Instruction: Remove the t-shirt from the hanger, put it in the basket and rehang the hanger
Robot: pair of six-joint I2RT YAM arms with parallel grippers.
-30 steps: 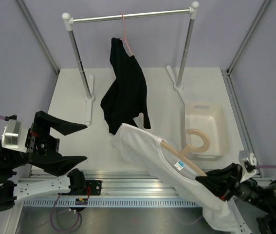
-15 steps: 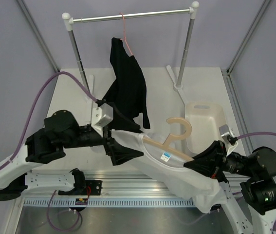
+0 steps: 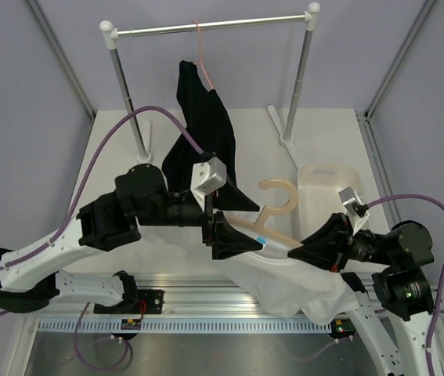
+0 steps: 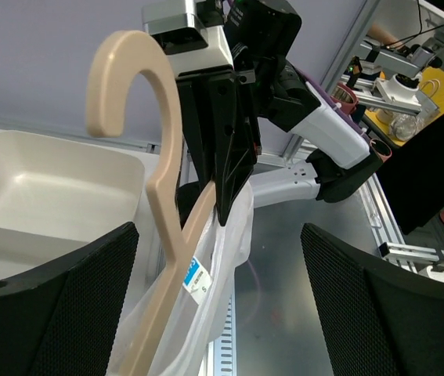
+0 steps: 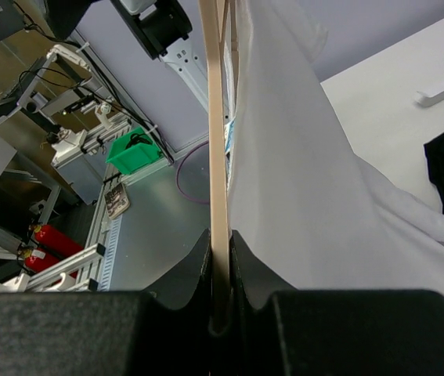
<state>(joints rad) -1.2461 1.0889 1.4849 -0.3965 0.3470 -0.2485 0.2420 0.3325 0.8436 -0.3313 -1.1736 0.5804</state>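
Smooth tan wooden hanger (image 4: 168, 149) clamped in the right gripper (image 3: 298, 251).
Left gripper (image 3: 258, 226) spread wide astride its curved neck; limp white t-shirt (image 3: 284, 286) sags beneath both.

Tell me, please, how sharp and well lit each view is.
Top external view: even light, sharp, the white t-shirt showing only faint folds. Left wrist view: hanger crisp, left gripper dark in the foreground. Right wrist view: right gripper a blurred black mass.
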